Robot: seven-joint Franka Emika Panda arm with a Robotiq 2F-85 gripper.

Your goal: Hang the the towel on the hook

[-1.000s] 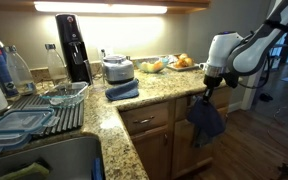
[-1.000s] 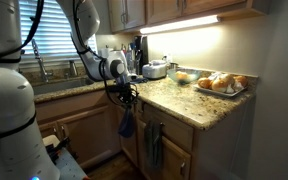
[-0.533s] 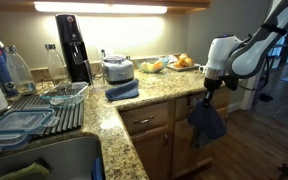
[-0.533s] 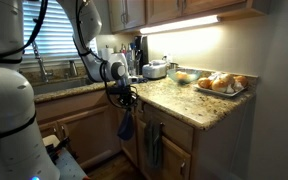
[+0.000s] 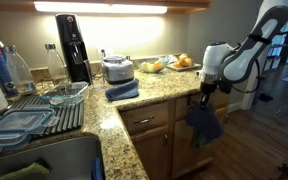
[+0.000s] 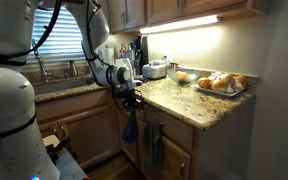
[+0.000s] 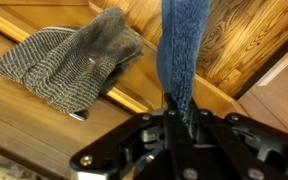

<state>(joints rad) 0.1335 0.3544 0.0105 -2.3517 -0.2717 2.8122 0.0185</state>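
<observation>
In an exterior view the gripper (image 5: 205, 94) points down just past the edge of the counter (image 5: 154, 88), in front of the cabinet (image 5: 149, 140). The towel (image 5: 206, 122) dangles directly below it in a loose bunch, held by its top and clear of the floor. A folded towel (image 5: 122, 90) lies on the counter well off to the gripper's side, untouched.

In an exterior view from along the counter, the gripper (image 6: 130, 101) sits just under counter height and the towel (image 6: 130, 126) droops beneath it, close to the cabinet front. A darker cloth (image 6: 154, 146) hangs on the cabinet near the gripper, lower and further along. The two cloths look apart, though the gap is hard to judge.

In the wrist view the jaws are almost fully closed, clamped on a narrow fold of the towel (image 7: 182, 50), which runs away from the gripper (image 7: 179, 120) across the wooden cabinet. Off to one side hangs a grey knitted cloth (image 7: 74, 60), not touching the towel.

As for progress, the towel is picked up and has been brought to the cabinet front, so the carrying looks mostly done. It is not yet hung. The hook cannot be picked out in any view, so how close it is stays unclear. What seems left is to catch the towel on the hook and let go.
</observation>
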